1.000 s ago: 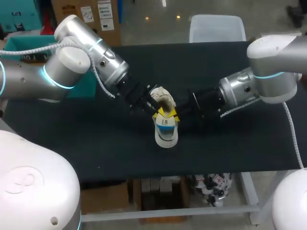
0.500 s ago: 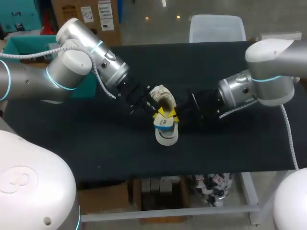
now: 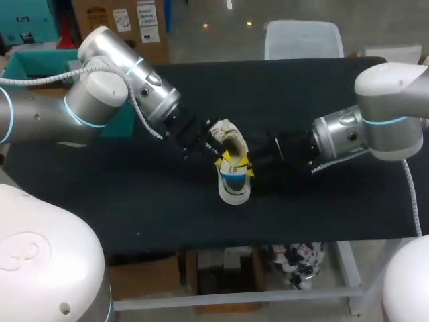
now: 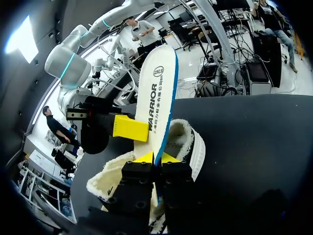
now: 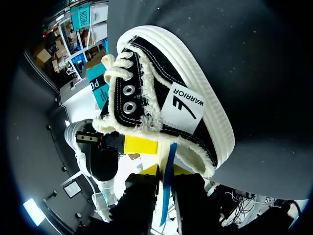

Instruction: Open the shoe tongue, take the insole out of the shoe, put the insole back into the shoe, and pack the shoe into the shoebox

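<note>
Just above the fleece-lined opening of the black canvas shoe with a thick white rubber sole (image 5: pixel 195 93), a white foam insole with a blue edge (image 4: pixel 154 98) stands on end. Most of its length is out of the shoe, and its lower end dips towards the cream lining at the collar. The left gripper (image 4: pixel 157 157) is clenched on the insole at the end nearest the shoe, one yellow tip pressed to each face just over the opening. The right gripper (image 5: pixel 166 170) grasps the same insole from the shoe's other side. Its tips sit close on either side of the blue edge, and in the left wrist view one of its yellow fingers (image 4: pixel 129 128) lies flat against the insole's printed face, slightly farther from the shoe than the left gripper. The shoe rests on the dark worktop (image 3: pixel 322 100), white laces (image 5: pixel 117 66) and metal eyelets at its front, sole turned away from the left arm. The two arms meet over the shoe from opposite sides.
</note>
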You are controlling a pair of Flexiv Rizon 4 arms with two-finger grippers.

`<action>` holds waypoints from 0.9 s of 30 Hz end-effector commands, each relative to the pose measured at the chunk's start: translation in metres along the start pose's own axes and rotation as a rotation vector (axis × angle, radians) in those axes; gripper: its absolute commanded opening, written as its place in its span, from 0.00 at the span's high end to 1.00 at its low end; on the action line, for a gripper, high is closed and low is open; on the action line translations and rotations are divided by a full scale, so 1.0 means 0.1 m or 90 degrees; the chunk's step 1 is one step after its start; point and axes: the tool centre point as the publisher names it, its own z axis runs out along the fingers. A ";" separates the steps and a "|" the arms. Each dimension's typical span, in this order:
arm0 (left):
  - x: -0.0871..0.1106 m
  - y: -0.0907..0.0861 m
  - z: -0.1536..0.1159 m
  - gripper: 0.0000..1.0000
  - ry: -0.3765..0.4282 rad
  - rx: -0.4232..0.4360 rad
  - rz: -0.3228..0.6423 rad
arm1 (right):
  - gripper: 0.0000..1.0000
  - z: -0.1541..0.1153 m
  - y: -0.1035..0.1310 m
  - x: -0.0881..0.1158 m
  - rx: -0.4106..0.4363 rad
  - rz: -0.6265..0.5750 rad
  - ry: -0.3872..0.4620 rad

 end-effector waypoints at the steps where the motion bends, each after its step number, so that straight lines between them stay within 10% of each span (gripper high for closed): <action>1: 0.02 -0.02 0.04 1.00 -0.005 -0.004 0.001 | 1.00 0.00 -0.02 -0.02 0.005 -0.001 0.001; 5: 0.02 -0.05 0.05 1.00 -0.004 -0.003 0.000 | 1.00 0.04 0.00 -0.03 0.012 -0.003 -0.002; 8: 0.04 -0.14 0.01 0.35 0.001 -0.001 0.004 | 1.00 0.05 0.00 -0.03 0.014 -0.005 -0.004; 10: 0.05 -0.23 0.00 0.33 0.007 0.000 0.015 | 1.00 0.05 0.01 -0.03 0.012 -0.006 -0.004; 13: 0.08 -0.32 -0.01 0.58 0.014 0.000 0.025 | 1.00 0.05 0.01 -0.03 0.010 -0.008 -0.002; 15: 0.09 -0.35 0.00 0.98 0.018 -0.002 0.030 | 1.00 0.05 0.01 -0.03 0.009 -0.008 -0.001; 27: 0.10 -0.27 0.05 1.00 0.058 -0.029 0.045 | 1.00 0.10 0.04 0.02 0.006 -0.019 -0.047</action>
